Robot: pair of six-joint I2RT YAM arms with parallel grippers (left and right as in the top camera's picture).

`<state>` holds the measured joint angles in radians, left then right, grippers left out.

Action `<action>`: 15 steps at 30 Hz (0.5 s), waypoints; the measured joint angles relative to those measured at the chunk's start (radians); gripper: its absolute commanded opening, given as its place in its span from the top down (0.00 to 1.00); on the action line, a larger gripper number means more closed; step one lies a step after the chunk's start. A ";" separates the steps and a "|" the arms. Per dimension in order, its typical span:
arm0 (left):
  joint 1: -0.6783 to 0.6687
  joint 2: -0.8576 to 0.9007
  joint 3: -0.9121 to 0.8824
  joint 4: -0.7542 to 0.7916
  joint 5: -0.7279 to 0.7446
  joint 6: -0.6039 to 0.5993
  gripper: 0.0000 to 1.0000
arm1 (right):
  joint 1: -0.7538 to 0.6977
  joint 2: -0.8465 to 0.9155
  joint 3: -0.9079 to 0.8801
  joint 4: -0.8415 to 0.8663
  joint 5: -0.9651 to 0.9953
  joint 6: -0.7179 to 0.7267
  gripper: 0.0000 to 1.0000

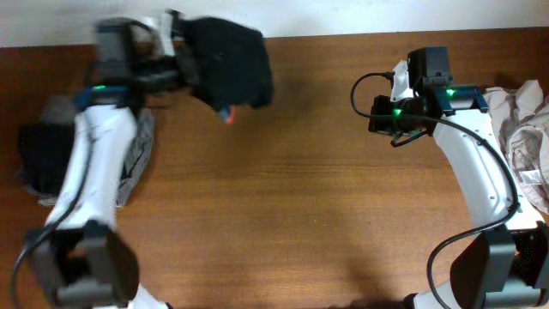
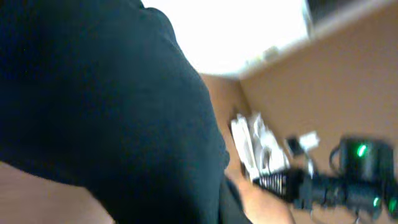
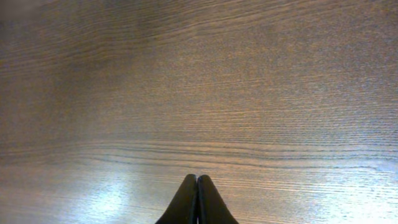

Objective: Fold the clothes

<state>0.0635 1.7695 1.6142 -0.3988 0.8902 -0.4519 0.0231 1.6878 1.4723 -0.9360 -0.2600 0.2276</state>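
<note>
Wooden table (image 1: 283, 197): grey garment (image 1: 141, 159) left, pale clothes (image 1: 525, 120) right.

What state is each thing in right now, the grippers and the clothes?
Left gripper: shut on the black leggings, it seems; cloth hides its tips.
Black leggings: folded, held up.
Right gripper: shut, empty, over the table.
Dark clothes pile: folded, stacked.
Pale clothes pile: crumpled, unfolded.

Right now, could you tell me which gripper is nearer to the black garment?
Left. The left gripper is right against the black garment, fingers hidden by fabric; the right gripper is shut over the table, far to its right.
</note>
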 measured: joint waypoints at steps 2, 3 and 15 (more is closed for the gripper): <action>0.069 -0.037 0.000 0.000 -0.029 -0.026 1.00 | 0.000 0.000 0.000 0.000 0.000 0.000 0.96; 0.104 -0.047 0.000 0.001 -0.041 -0.038 1.00 | 0.000 0.000 0.000 0.000 0.000 0.000 0.96; 0.443 -0.052 0.000 -0.109 -0.144 -0.068 1.00 | 0.000 0.000 0.000 -0.011 0.000 0.000 0.96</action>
<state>0.5064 1.7176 1.6138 -0.5076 0.7460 -0.5194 0.0231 1.6878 1.4723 -0.9466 -0.2596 0.2272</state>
